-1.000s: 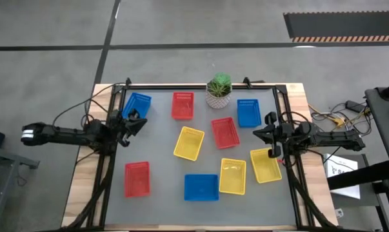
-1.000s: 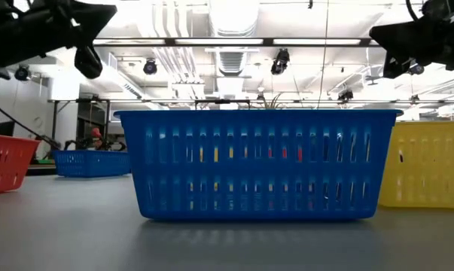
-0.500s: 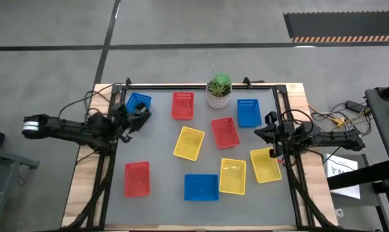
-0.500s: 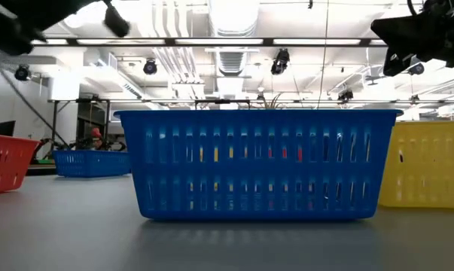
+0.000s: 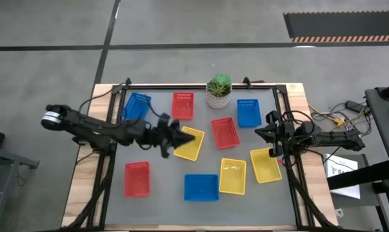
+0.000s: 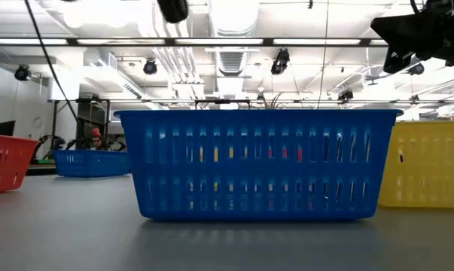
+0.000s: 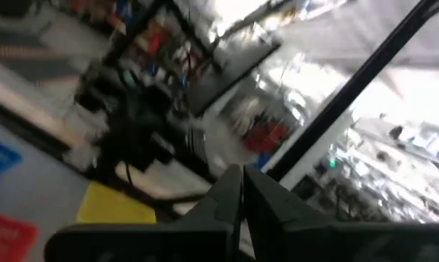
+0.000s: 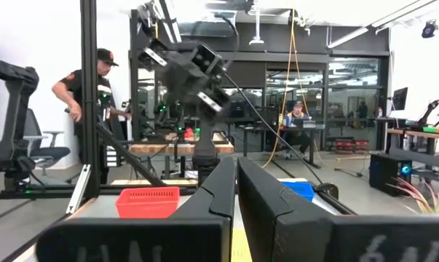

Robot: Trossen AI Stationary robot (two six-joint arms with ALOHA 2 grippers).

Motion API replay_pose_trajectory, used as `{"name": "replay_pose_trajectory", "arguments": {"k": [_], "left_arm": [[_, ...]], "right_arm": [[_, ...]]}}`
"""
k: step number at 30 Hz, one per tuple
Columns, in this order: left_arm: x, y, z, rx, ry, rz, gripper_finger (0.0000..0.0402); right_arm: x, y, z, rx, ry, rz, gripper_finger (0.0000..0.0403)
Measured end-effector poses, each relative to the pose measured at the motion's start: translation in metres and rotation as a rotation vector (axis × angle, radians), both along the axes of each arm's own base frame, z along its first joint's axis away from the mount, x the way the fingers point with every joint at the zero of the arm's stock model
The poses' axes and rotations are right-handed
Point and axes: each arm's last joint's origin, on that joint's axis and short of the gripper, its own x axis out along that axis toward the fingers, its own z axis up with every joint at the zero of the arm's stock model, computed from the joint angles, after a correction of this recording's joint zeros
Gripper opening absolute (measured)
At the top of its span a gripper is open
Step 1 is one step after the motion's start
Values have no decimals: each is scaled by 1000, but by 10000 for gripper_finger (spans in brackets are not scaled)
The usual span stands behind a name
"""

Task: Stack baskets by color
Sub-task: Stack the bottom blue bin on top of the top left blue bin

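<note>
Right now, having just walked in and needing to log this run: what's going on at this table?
Two robot arms are set to sort nine loose baskets by colour; none is stacked yet. The left gripper, shut and holding nothing, reaches over the table at a yellow basket near the middle. The right gripper, also shut, waits at the table's right edge by another yellow basket. A potted plant stands at the far edge.

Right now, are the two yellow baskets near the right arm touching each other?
No. In the high view, the two yellow baskets sit side by side, with a narrow gap between them.
</note>
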Motion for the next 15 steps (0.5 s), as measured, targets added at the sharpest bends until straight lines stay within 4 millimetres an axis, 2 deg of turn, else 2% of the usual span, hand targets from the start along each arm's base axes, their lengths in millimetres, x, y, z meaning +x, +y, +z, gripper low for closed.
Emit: {"name": "replay_pose_trajectory", "arguments": {"k": [7, 15], "left_arm": [[27, -37, 26, 28, 259, 22, 0], [53, -68, 40, -115, 492, 37, 0]], "right_arm": [[0, 0, -1, 17, 8, 5, 9], [0, 0, -1, 26, 11, 7, 9]]}}
